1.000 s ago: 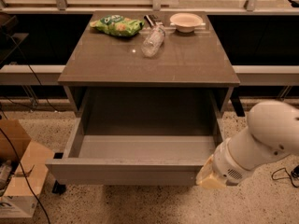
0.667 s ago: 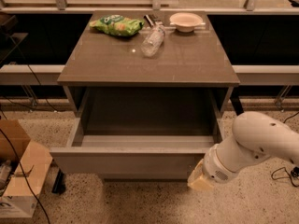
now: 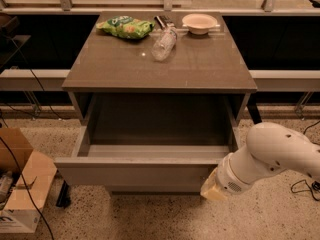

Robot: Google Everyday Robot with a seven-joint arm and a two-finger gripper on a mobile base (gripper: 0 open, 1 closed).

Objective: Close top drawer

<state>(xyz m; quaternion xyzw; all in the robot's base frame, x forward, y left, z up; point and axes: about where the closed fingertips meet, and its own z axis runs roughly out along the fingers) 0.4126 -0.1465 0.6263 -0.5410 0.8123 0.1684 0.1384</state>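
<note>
Arm (image 3: 280, 151) moved left; tool (image 3: 216, 188) sat at right front corner of top drawer (image 3: 135, 174), state untellable. Drawer stood wide open; push begun.

Looks like a lab or office: speckled floor (image 3: 150, 218), loose cables (image 3: 299, 184), cardboard box (image 3: 22, 181) left of the tabletop (image 3: 160, 71); pincer (image 3: 214, 189) low beneath its front-right corner.

Top drawer (image 3: 135, 173): wide, deep grey box drawer with a plain flat front panel, no handle, nearly as wide as the tabletop (image 3: 165, 69). State: open, pulled well out past the tabletop's front edge, grey interior in view. Pose: level, front panel upright, directly below the tabletop. Gripper (image 3: 214, 189): below the tabletop's front right corner, at the right end of the front panel.
</note>
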